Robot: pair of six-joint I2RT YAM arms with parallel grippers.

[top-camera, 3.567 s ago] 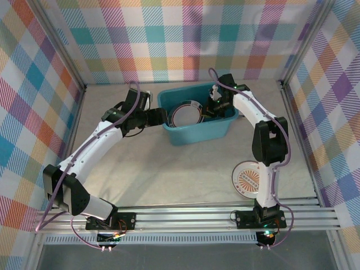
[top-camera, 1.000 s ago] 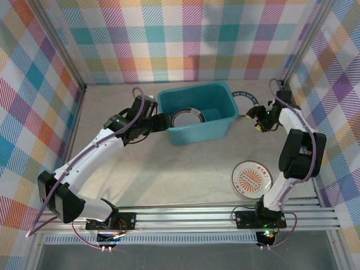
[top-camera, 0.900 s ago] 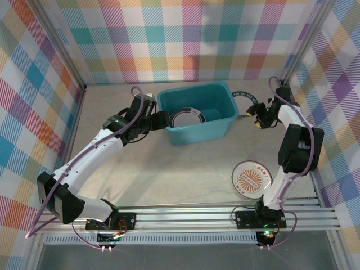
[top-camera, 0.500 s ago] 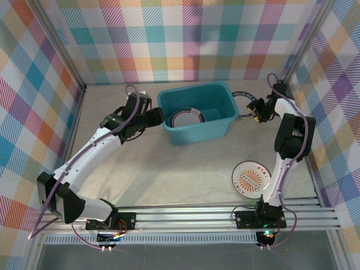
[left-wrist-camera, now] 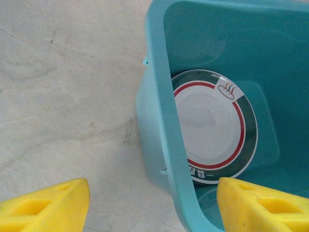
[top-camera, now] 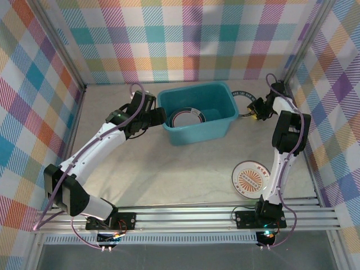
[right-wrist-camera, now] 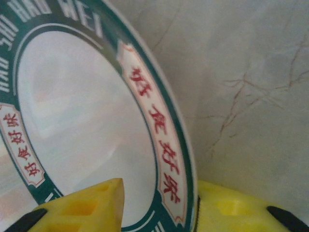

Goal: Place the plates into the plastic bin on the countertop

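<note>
One bin [top-camera: 197, 133] holds one plate [top-camera: 187, 117]; second plate [top-camera: 251, 180] lower right; third plate's rim between my right hand's fingers; left hand [left-wrist-camera: 157, 200] apart

Teal bin [top-camera: 199, 132], green-rimmed white plate [right-wrist-camera: 87, 121]

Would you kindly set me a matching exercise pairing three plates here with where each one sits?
Things:
1. orange sunburst plate
2. red-ringed plate
3. plate with red characters

Places:
a. rim between the right tool's fingers
b. on the countertop near the right arm's base
c. inside the plastic bin

Pairs: 1-b, 2-c, 3-a.
</note>
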